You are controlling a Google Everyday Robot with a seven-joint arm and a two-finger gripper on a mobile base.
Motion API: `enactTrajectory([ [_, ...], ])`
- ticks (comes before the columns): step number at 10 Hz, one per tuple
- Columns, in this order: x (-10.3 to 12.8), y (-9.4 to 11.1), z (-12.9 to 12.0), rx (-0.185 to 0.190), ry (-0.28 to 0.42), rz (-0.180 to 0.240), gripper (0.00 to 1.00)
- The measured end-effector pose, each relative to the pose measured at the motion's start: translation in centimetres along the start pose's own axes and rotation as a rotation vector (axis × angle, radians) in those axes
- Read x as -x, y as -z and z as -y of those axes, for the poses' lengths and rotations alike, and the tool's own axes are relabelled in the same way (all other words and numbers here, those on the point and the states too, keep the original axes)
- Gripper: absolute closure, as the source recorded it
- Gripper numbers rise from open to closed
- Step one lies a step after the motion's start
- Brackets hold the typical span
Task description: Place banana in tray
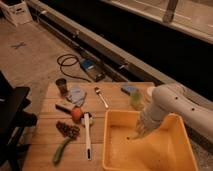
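Camera view, from above and a little off the near end of the table, showed the gripper [137, 131] reaching down over the tray [114, 120], well above its floor, at the end of the white arm [172, 100] that came in from the right. Whether it held anything I could not tell; its tip was a pale blur against the yellow plastic. A small pale yellow thing seemed to sit right at the tip, and I took that for the banana [141, 126], though I would not swear to it. No banana lay anywhere on the wooden table [45, 150], which fits that reading.

Just beyond the tray's far rim stood a yellow-green cup [135, 99], with a small blue object [129, 89] beside it. Left of the tray lay a white long-handled utensil [87, 135], an orange fruit [76, 114] touching its far end, a dark bunch of grapes [67, 130] and a green vegetable [61, 150] nearer. Farther off were a spoon [101, 96], a blue cloth [77, 94] and a dark can [61, 86]. On the floor past the table lay a coil of black cable [67, 62].

To my eye the job was at the placing step. The next move would call for coming down to let go low over the tray floor, then lifting straight up clear of the rim and the cup.
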Motion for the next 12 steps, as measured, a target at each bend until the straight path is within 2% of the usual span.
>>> enactTrajectory([
  [1, 0.23, 0.04, 0.21, 0.0, 0.026, -0.003, 0.92],
  [2, 0.3, 0.13, 0.36, -0.002, 0.041, -0.006, 0.91],
  [4, 0.07, 0.34, 0.32, -0.007, 0.034, -0.004, 0.76],
  [6, -0.04, 0.34, 0.25, -0.012, 0.031, 0.01, 0.54],
  [9, -0.12, -0.02, -0.04, -0.008, 0.028, 0.051, 0.24],
  [10, -0.2, 0.01, -0.26, -0.008, 0.026, 0.049, 0.2],
  [12, -0.24, -0.05, -0.29, -0.01, 0.022, 0.051, 0.2],
])
